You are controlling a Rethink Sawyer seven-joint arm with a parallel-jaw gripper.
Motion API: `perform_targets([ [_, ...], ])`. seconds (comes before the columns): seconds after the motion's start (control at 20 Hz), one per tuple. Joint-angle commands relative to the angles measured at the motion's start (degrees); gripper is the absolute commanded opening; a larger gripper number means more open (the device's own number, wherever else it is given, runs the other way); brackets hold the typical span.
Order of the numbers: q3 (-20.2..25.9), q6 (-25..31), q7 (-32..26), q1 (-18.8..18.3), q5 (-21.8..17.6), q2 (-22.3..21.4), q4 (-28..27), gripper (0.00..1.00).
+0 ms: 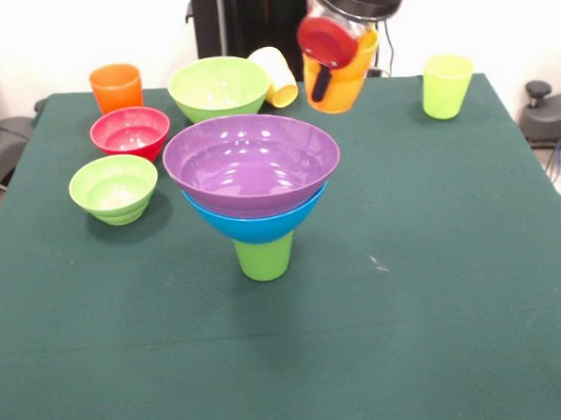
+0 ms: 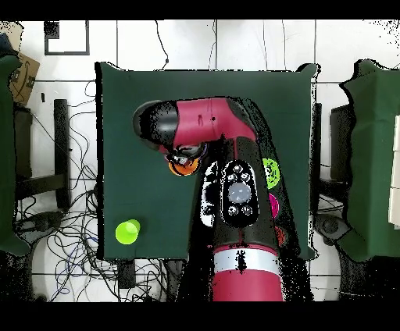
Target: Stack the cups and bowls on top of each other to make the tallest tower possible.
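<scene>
Gripper (image 1: 334, 61) is up over the middle of the table, pinching the orange-yellow cup (image 1: 344, 80): one dark finger (image 1: 321, 84) runs down the cup's front wall, with a red disc (image 1: 328, 40) on the gripper just above it. Cup hangs in the air, clear of the cloth. Overhead view shows the same cup (image 2: 183, 165) peeking out under the arm's red wrist (image 2: 199, 129).

Left to right on the green-covered table (image 1: 435, 287), front view:
- orange cup (image 1: 116, 87), upright, far-left corner area
- small red bowl (image 1: 130, 132), just in front of the orange cup
- small lime green bowl (image 1: 114, 188), in front of the red one, near the left edge
- large lime green bowl (image 1: 218, 86), near the far edge, left of centre
- tower (image 1: 253, 197), mid-table: green cup (image 1: 264, 256) at the bottom, blue bowl (image 1: 255, 225) sitting on it, purple bowl (image 1: 251, 163) nested in the blue one, both open side up
- pale yellow cup (image 1: 275, 76), tipped on its side, touching the large lime bowl's right rim, near the far edge
- yellow-green cup (image 1: 446, 85), upright, far-right corner area, well apart from everything else

Overhead, the arm hides most of the table; the yellow-green cup (image 2: 127, 230) shows near one corner.
</scene>
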Motion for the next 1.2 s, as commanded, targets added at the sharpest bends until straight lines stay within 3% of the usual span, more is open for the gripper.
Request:
perform_targets([
  [0.05, 7.95, 7.81, -7.38, -3.91, -0.07, -0.69, -8.95, 0.00],
  [0.35, 10.47, 13.93, -8.47, -5.92, 0.93, 0.19, -14.88, 0.00],
  [0.6, 11.45, 14.56, -7.41, -6.90, 0.63, 1.02, -16.64, 0.00],
  [0.8, 10.70, 13.03, -4.70, -6.53, -0.93, 2.17, -17.80, 0.00],
  [1.05, 8.69, 13.92, -7.96, -5.21, -6.39, 4.06, -19.34, 0.00],
  [1.2, 9.06, 13.34, -8.84, -5.30, -6.93, 5.06, -19.37, 0.00],
])
